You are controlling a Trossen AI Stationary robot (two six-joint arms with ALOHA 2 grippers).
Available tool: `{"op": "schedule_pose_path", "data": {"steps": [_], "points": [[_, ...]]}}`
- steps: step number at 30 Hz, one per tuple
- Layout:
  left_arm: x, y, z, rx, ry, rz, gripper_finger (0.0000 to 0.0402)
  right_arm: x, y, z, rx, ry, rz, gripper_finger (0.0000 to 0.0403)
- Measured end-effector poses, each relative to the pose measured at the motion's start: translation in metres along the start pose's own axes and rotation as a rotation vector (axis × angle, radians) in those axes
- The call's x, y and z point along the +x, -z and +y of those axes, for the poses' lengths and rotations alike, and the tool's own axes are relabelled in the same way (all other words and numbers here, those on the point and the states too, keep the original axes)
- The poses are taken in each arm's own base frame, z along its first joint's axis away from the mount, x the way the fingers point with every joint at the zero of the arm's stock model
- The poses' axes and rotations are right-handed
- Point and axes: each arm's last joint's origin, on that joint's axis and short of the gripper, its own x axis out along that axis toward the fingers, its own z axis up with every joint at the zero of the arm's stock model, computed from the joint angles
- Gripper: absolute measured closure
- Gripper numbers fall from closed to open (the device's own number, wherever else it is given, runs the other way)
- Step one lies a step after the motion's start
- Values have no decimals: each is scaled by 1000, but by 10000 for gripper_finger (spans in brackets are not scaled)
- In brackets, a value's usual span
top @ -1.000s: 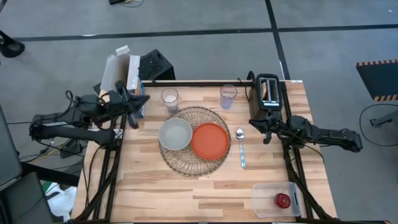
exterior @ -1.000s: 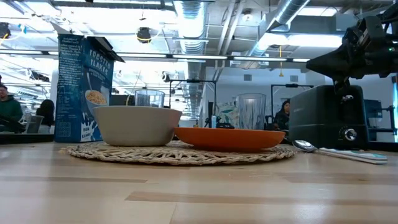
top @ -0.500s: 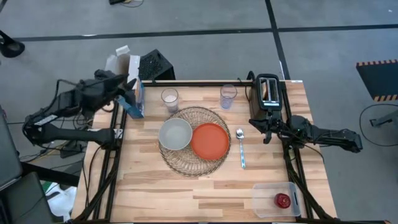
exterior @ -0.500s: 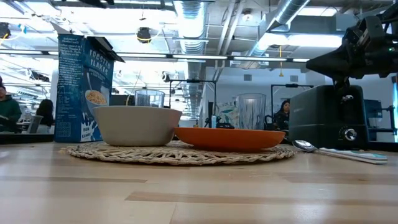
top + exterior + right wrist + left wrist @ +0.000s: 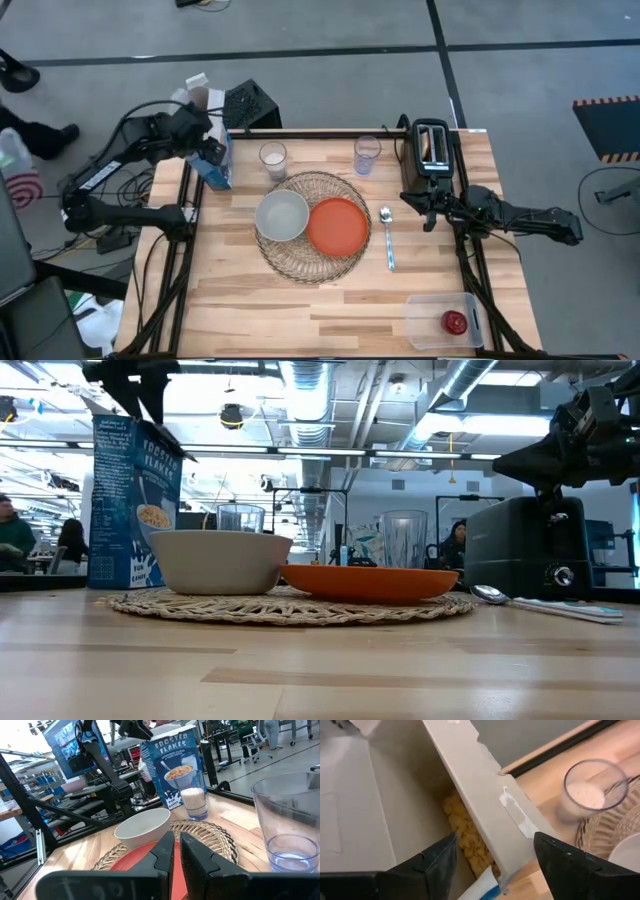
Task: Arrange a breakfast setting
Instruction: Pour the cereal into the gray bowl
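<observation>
2 glasses [image 5: 273,157] [image 5: 367,154] | 1 bowl [image 5: 282,215] | 1 plate [image 5: 338,226] | 1 spoon [image 5: 388,240] | 1 apple [image 5: 456,322]

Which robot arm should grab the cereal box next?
Probably the left. Its gripper is open right above the cereal box, fingers astride one top flap. The right gripper, shut, sits by the toaster.

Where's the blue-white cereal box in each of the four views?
High view: blue-white cereal box at the table's far left corner, under the left gripper.
Low view: tall at far left, behind the grey bowl.
Left wrist view: open top flap and cereal inside take up the left and middle.
Right wrist view: upper middle, "Frosted Flakes" front.
Shared landmark: the clear glass holding something white beside the box.
</observation>
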Motion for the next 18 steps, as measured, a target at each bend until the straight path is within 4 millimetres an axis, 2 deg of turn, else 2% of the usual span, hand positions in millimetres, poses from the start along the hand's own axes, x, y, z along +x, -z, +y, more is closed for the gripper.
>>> {"op": "schedule_pose_path", "data": {"steps": [14, 18], "points": [[42, -9, -17, 125, -32, 319, 167, 0, 1, 0, -50, 2, 7, 343], [57, -14, -27, 176, -30, 389, 187, 0, 1, 0, -50, 2, 7, 343]]}}
